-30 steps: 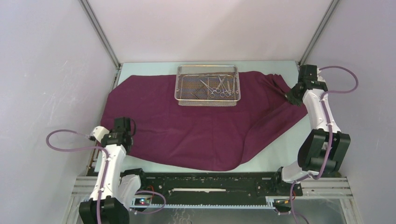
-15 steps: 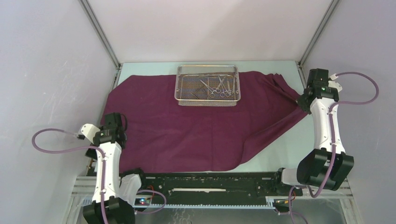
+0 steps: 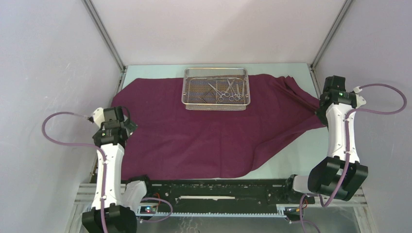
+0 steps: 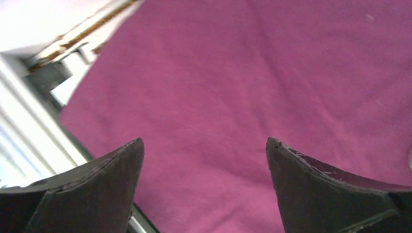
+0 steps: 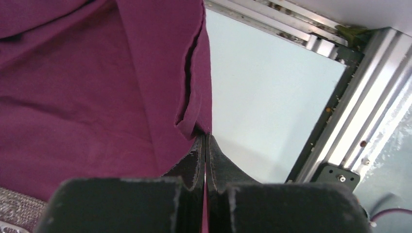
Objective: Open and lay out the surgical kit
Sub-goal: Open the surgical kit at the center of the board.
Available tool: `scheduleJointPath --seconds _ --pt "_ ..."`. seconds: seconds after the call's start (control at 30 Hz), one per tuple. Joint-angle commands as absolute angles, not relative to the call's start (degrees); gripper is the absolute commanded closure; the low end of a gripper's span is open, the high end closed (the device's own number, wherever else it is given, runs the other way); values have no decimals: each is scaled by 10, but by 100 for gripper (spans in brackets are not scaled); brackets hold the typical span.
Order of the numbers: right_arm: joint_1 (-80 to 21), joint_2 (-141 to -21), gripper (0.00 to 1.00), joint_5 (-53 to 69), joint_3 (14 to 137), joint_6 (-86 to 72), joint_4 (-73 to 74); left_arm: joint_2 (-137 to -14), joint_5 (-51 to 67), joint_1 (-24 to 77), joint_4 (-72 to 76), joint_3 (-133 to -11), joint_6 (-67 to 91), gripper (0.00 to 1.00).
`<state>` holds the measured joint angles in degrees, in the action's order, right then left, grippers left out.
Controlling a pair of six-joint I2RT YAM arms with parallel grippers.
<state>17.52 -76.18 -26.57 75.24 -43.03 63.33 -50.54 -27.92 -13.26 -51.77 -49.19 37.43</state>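
Covering most of the pale bench (image 3: 291, 155), the maroon cloth wrap (image 3: 194, 136) fills the middle of the top view, with the mesh tray (image 3: 214, 106) and its steel instruments (image 3: 226, 90) set at upper centre. Flattening the wrap is judged the step in hand. Its right corner is bunched, so an outward pull is probably called for. Only the wrist views settle the grips: the right hand (image 5: 205, 141) is clamped on the cloth's edge, and the left hand (image 4: 205, 145) is spread wide above it, holding nothing.
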Motion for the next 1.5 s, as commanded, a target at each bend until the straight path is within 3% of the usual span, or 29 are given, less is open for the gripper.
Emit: scheduleJointPath --seconds 0.0,0.23,0.6,1.27,1.47 --pt "180 -747 100 -326 747 -467 673 -499 -143 -81 -450 -506 321 0" --pt "224 -756 100 -371 734 -469 682 -552 -102 100 -420 -519 322 0" --pt "310 -784 100 -400 733 -485 690 -572 -7 268 -353 -462 349 0" --pt "420 -802 100 -389 745 -486 727 -533 64 291 -297 -351 349 0" --pt "437 -786 90 -378 746 -468 719 -539 63 291 -293 -344 349 0"
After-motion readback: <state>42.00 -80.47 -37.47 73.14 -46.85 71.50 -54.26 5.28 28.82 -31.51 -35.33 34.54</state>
